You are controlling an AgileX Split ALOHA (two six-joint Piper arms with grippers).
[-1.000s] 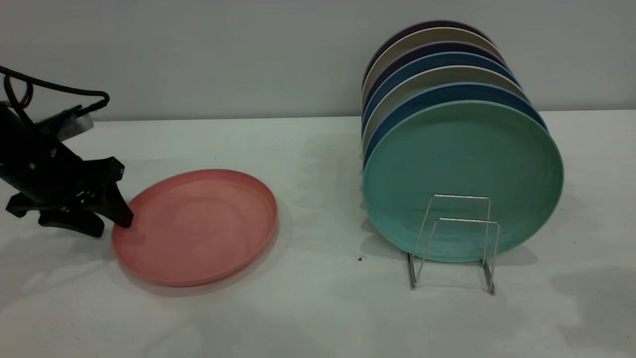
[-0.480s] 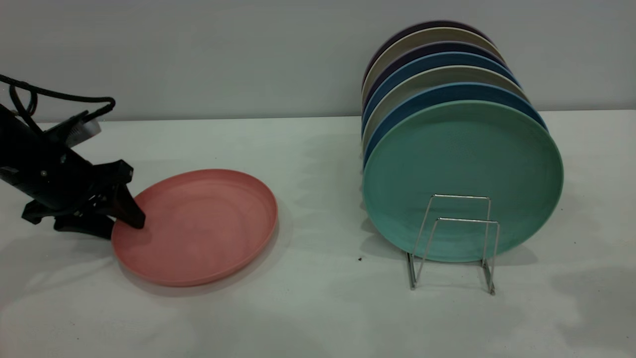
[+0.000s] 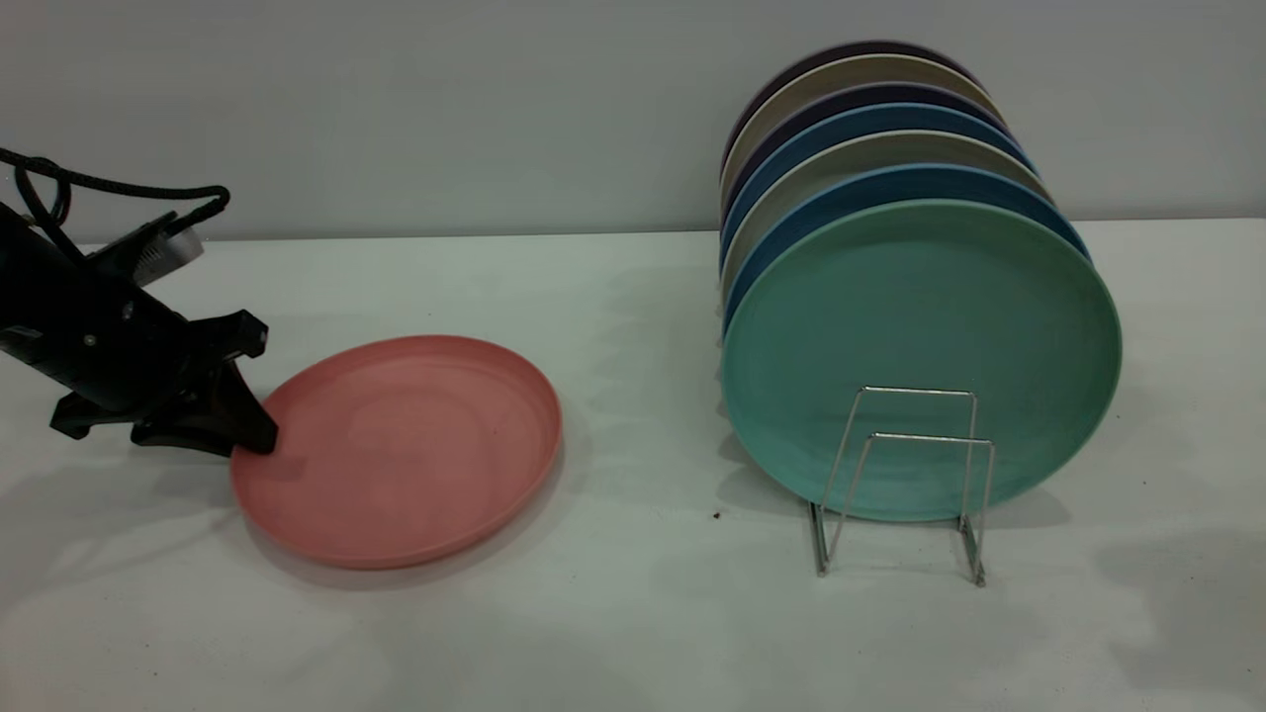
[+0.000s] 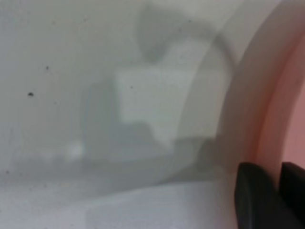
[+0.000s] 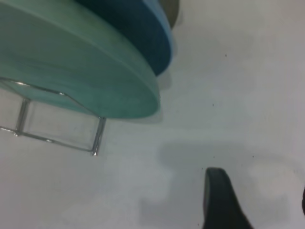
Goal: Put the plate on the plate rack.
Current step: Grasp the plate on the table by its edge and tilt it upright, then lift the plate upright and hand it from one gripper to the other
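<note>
Broadly, the white table (image 3: 633,613) carries everything. At three o'clock a row of upright plates, fronted by the teal-green plate (image 3: 920,346), stands in the wire plate rack (image 3: 905,475). At nine o'clock the salmon-pink plate (image 3: 406,455) lies flat, well apart from the rack. The left gripper (image 3: 247,435) pinches the plate's nine o'clock rim, its fingers (image 4: 257,200) narrow. The right gripper's fingertip (image 5: 221,200) hovers near the rack; its spread is unclear.

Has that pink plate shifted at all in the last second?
Yes. The plate has slid slightly right, toward the plate rack, with the left gripper at its left rim.
</note>
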